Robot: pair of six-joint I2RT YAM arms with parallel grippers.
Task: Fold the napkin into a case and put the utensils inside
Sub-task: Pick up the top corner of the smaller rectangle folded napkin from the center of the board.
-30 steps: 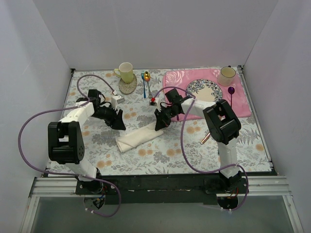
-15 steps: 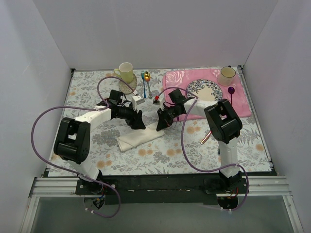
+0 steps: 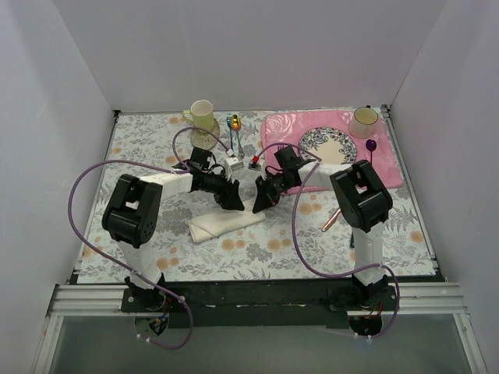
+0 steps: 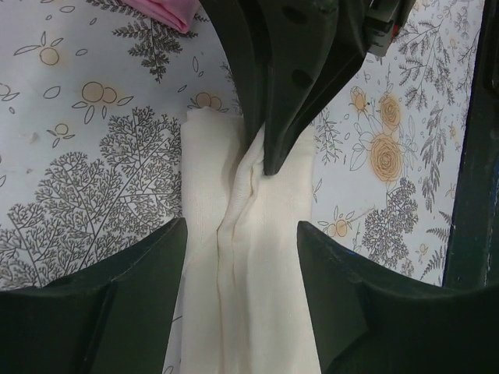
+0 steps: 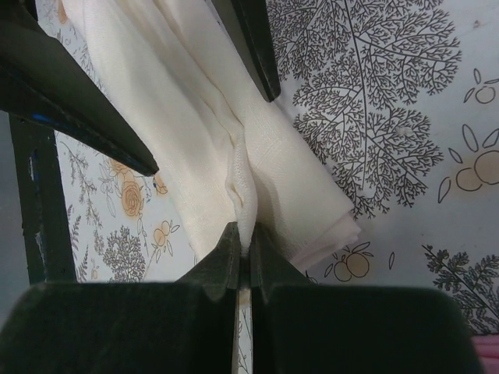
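- Surface: we record a table [image 3: 156,234] covered with a cloth printed in grey ferns and orange blossoms. Plain white walls stand on three sides.
- Napkin [image 3: 221,224]: cream, folded to a long strip at mid-table. It runs from 8 o'clock up towards 2 o'clock.
- Right gripper [image 5: 243,241]: pressed together on a raised ridge of the napkin near its 2 o'clock end.
- Left gripper [image 4: 242,226]: spread wide, one finger over each long edge of the strip. We see nothing between the fingers but the cloth lying below.
- Knife [image 3: 330,220]: copper, at 3 o'clock of the napkin and well apart from it.
- Spoon [image 3: 236,122]: gold bowl, at 12 o'clock near the far edge, just beside a blue-handled spoon [image 3: 231,142].
- Pink placemat [image 3: 390,170]: at 2 o'clock, bearing a patterned plate [image 3: 327,145], a cup [image 3: 363,121] and a purple spoon [image 3: 371,149].
- Pale mug [image 3: 202,115]: at 11 o'clock, on a round coaster [image 3: 204,142].
- Hidden: from above, both grippers cover the napkin's 2 o'clock end. The right arm covers most of the knife. The left finger bases are cut off by the frame. We cannot tell whether the left fingers touch the cloth.
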